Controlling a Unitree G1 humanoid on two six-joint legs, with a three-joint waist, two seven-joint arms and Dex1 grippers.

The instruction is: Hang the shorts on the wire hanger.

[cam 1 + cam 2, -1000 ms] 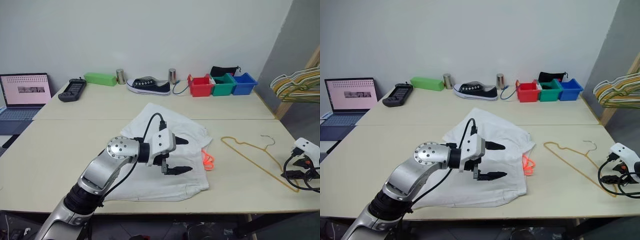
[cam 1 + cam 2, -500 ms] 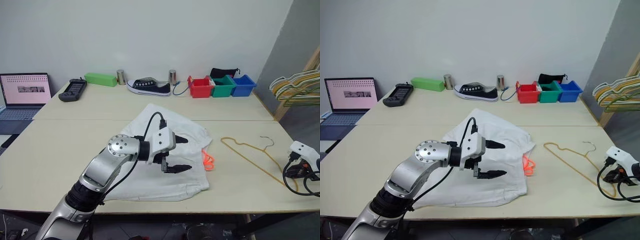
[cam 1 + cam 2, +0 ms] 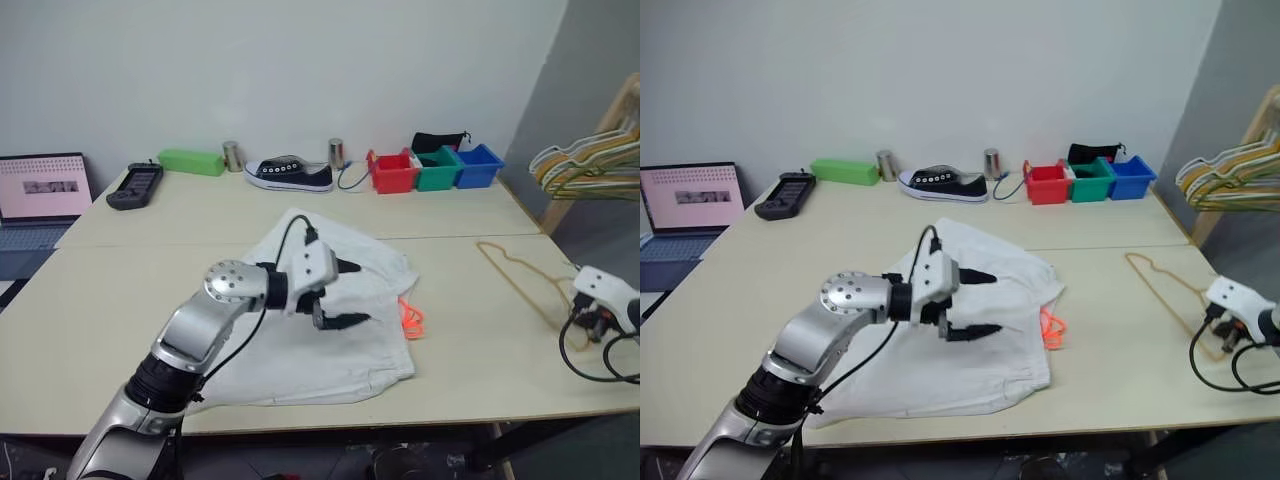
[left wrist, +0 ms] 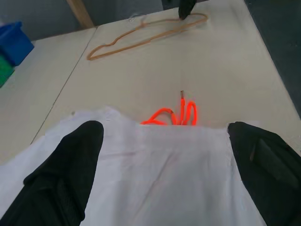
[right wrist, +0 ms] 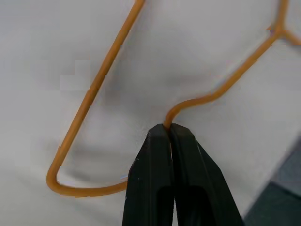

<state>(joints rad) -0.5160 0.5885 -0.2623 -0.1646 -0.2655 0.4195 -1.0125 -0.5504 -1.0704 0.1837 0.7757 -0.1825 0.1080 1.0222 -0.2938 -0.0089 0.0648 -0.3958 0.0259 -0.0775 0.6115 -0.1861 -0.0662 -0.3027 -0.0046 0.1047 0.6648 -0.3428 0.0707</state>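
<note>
The right tool pinches the wire hanger, apparently at its shoulder bend.

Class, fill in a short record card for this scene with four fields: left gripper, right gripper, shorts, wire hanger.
left gripper: open, over the shorts, holding nothing
right gripper: shut on the wire hanger
shorts: white, spread flat on the table, orange drawstring showing at one edge
wire hanger: golden-tan, on the table beside the shorts, pinched at its wire
</note>
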